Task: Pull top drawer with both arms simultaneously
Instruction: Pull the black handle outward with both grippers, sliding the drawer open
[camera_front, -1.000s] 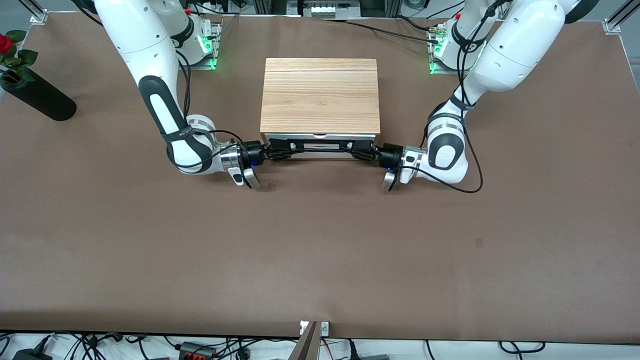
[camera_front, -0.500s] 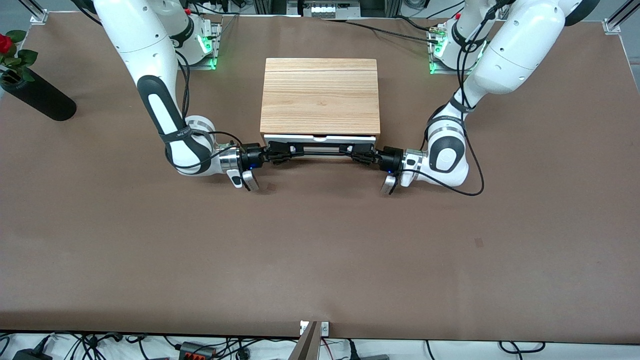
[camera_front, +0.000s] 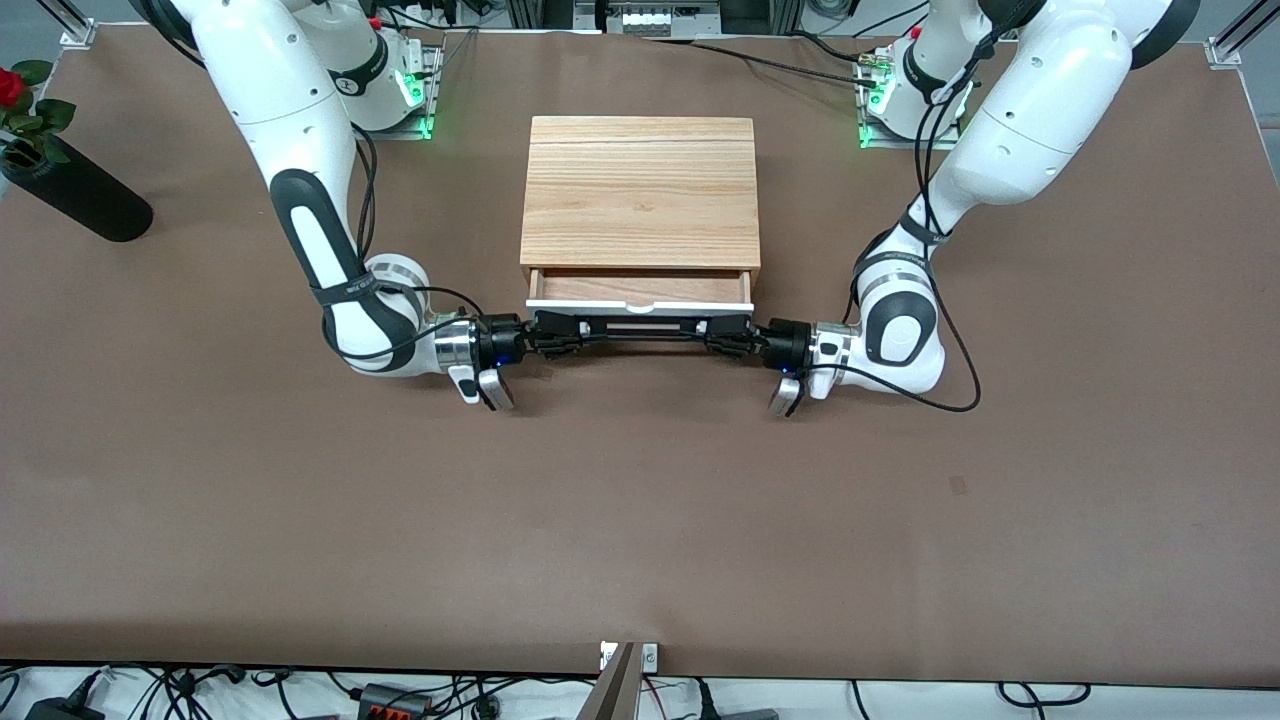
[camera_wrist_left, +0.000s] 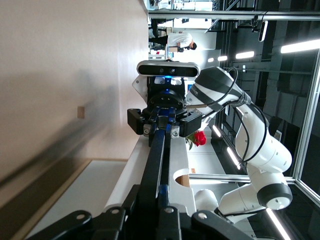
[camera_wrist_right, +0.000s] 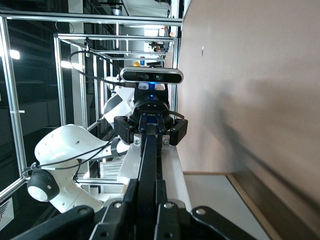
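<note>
The top drawer (camera_front: 640, 305) has a white front panel and stands partly out of the light-wood cabinet (camera_front: 640, 190). A strip of reddish-tan inside shows. Its thin black bar handle (camera_front: 640, 328) runs along the front. My right gripper (camera_front: 560, 331) is shut on the handle's end toward the right arm. My left gripper (camera_front: 722, 336) is shut on the end toward the left arm. In the left wrist view, my left gripper (camera_wrist_left: 150, 197) clamps the handle (camera_wrist_left: 157, 155). In the right wrist view, my right gripper (camera_wrist_right: 146, 192) clamps the handle (camera_wrist_right: 149, 155).
A black vase (camera_front: 75, 195) with a red rose lies near the table edge at the right arm's end. Brown table (camera_front: 640, 520) stretches nearer the front camera than the drawer. The arm bases stand beside the cabinet's back corners.
Both grippers have moved toward the front camera with the handle. The drawer has slid out of the cabinet, and its wood inside now shows.
</note>
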